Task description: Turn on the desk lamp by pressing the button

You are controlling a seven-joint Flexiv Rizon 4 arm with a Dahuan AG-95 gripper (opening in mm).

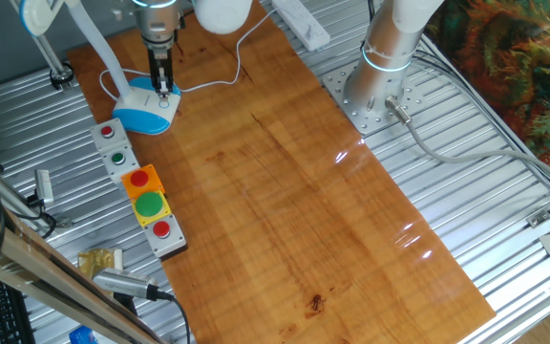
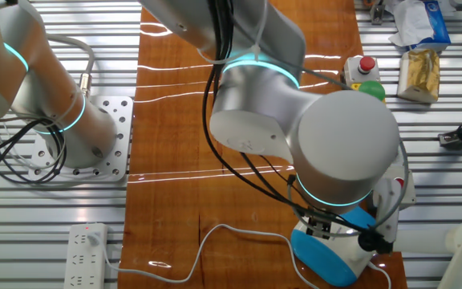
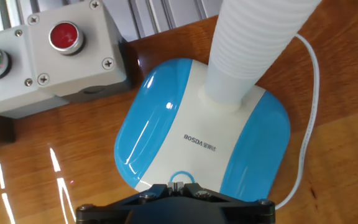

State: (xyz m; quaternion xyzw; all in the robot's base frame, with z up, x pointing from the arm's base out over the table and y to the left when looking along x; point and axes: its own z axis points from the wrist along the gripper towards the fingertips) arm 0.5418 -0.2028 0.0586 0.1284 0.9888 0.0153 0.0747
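The desk lamp's white-topped, blue-sided base (image 1: 146,110) stands at the far left of the wooden board, with its slanted white arm (image 1: 98,48) rising to the head (image 1: 36,14) at the frame's top edge. My gripper (image 1: 163,88) points straight down onto the base's near edge. In the hand view my gripper (image 3: 180,185) has its two black tips pressed together, shut. They sit at the small blue ring (image 3: 180,177) on the base (image 3: 197,124), which marks the button; the button itself shows inside the ring, just beside them. In the other fixed view the base (image 2: 331,257) shows under my wrist.
A grey box with a red and a green button (image 1: 113,143) lies just beside the base and also shows in the hand view (image 3: 55,56). An orange button box (image 1: 147,196) follows it. The white cord (image 1: 227,72) runs to a power strip (image 1: 299,21). The arm's mount (image 1: 375,91) stands to the right.
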